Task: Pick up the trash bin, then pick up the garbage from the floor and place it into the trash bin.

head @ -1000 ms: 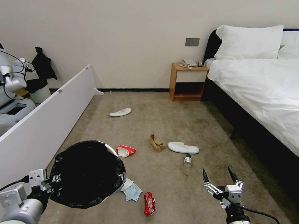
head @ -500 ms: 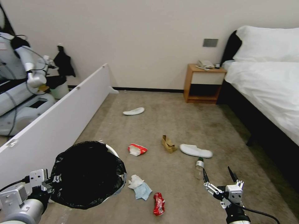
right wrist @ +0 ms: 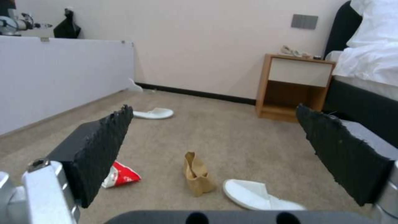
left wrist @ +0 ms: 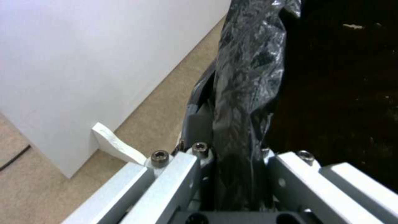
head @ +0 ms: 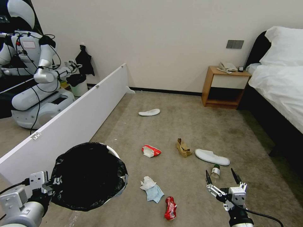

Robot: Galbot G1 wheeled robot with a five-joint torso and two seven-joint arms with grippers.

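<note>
1. Right now the left gripper (head: 52, 182) sits low at the robot's left, clamped on the rim of the bin (head: 116, 154); the left wrist view shows its jaws pinching the crinkled black bag (left wrist: 244, 102) folded over that rim.
2. Bin mouth faces up toward the head camera, dark inside, with the white rim showing just past the bag's far edge. It hangs beside the long white panel (head: 79, 116).
3. Over on the right, the right gripper (head: 222, 179) hovers above the carpet (head: 189, 126), fingers spread wide and holding nothing. From its own camera the two black pads (right wrist: 99, 149) frame the floor ahead.
4. Litter check, nearest first: a crushed red can (head: 170, 208) lies just ahead between the two arms, and a white and light-blue tissue (head: 152, 189) sits near it, closer to the bin.
5. Clear bottle (head: 215, 171) is right between the right gripper's fingertips as the head camera sees it, on the floor just beyond them.
6. Farther out, a red-white wrapper (head: 151, 151), a brown paper bag (head: 183, 148) and a white slipper (head: 212, 157) lie in a loose row across the carpet; the bag stands crumpled between the other two.
7. Second slipper (head: 149, 112) lies well apart, toward the far wall, near the panel's end.
8. Background: a wooden nightstand (head: 225, 86) against the wall, a bed (head: 277, 82) at the right.
</note>
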